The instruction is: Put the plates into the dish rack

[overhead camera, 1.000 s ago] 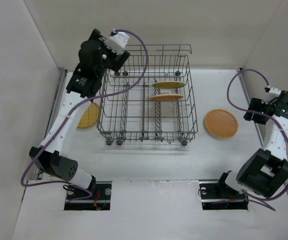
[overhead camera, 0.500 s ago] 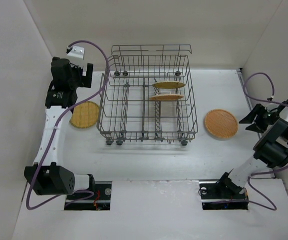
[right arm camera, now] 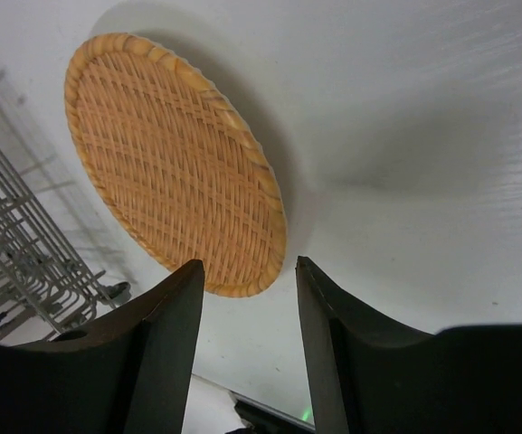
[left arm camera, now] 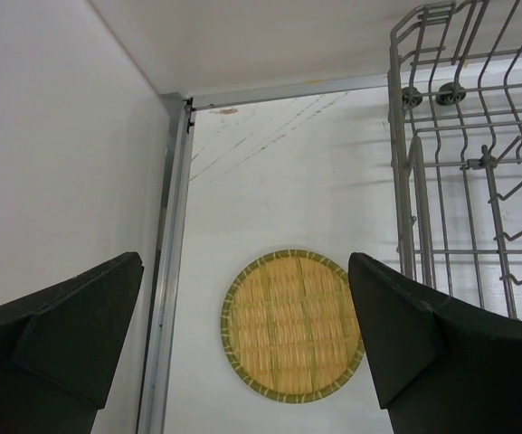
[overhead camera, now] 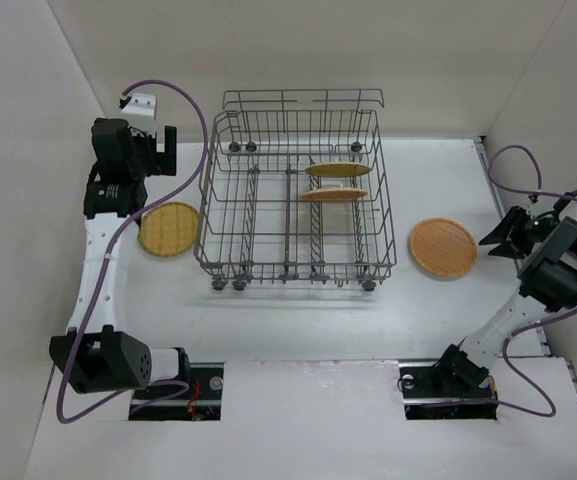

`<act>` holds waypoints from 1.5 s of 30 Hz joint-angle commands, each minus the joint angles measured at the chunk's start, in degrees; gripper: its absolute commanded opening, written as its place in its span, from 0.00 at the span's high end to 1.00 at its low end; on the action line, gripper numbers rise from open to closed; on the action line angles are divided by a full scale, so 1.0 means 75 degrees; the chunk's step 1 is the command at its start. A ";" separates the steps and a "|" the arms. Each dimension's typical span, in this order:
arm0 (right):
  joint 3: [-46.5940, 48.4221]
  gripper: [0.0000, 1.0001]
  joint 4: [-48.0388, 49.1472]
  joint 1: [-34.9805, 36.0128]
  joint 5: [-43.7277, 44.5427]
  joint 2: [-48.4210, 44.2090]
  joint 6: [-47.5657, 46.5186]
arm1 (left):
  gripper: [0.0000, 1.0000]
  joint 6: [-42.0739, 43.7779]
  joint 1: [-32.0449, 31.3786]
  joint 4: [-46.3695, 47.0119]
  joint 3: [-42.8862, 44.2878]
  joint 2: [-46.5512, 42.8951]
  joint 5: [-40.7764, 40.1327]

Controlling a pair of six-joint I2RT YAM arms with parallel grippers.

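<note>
- dish rack (overhead camera: 293, 200): two plates (overhead camera: 338, 170) stand inside, edge-on, faces hidden.
- orange plate (right arm camera: 175, 163): flat, right of rack.
- yellow plate (left arm camera: 292, 325): flat, left of rack.
- left gripper (left arm camera: 244, 267): spread, empty, above yellow plate.
- right gripper (right arm camera: 249, 262): spread, near orange plate's rim; contact unclear.

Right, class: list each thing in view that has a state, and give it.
dish rack: holding two plates
far racked plate: standing on edge
near racked plate: standing on edge
yellow plate: lying flat outside rack
orange plate: lying flat outside rack
left tool: open, empty
right tool: open, empty
</note>
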 commanded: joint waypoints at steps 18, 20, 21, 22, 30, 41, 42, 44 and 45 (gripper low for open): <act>0.0906 0.50 -0.0504 0.0545 0.0910 0.1042 0.0316 | 0.00 -0.0163 -0.0181 0.0509 0.0571 0.0326 0.0080; 0.0906 0.50 -0.0492 0.0615 0.0992 0.1054 0.0316 | 0.00 -0.0163 -0.0192 0.0509 0.0594 0.0361 0.0080; 0.0906 0.50 -0.0480 0.0639 0.1074 0.1077 0.0327 | 0.00 -0.0163 -0.0192 0.0532 0.0617 0.0385 0.0080; 0.0906 0.49 -0.0480 0.0697 0.1098 0.1077 0.0362 | 0.00 -0.0163 -0.0192 0.0555 0.0617 0.0396 0.0092; 0.0813 0.49 -0.0141 0.1201 0.1134 0.1206 0.0773 | 0.00 -0.0128 -0.0192 0.0556 0.0641 0.0408 0.0115; 0.0953 0.95 -0.0011 0.1424 0.0876 0.1499 0.1136 | 0.01 -0.0081 -0.0192 0.0392 0.0758 0.0502 0.0092; 0.0942 1.00 -0.0012 0.1424 0.0853 0.1499 0.1136 | 0.01 -0.0081 -0.0204 0.0392 0.0770 0.0525 0.0092; 0.0918 1.00 0.0000 0.1413 0.0841 0.1453 0.1113 | 0.01 -0.0081 -0.0262 0.0392 0.0793 0.0572 0.0068; 0.0848 1.00 0.0058 0.1413 0.0864 0.1371 0.1090 | 0.01 -0.0081 -0.0297 0.0392 0.0793 0.0584 0.0068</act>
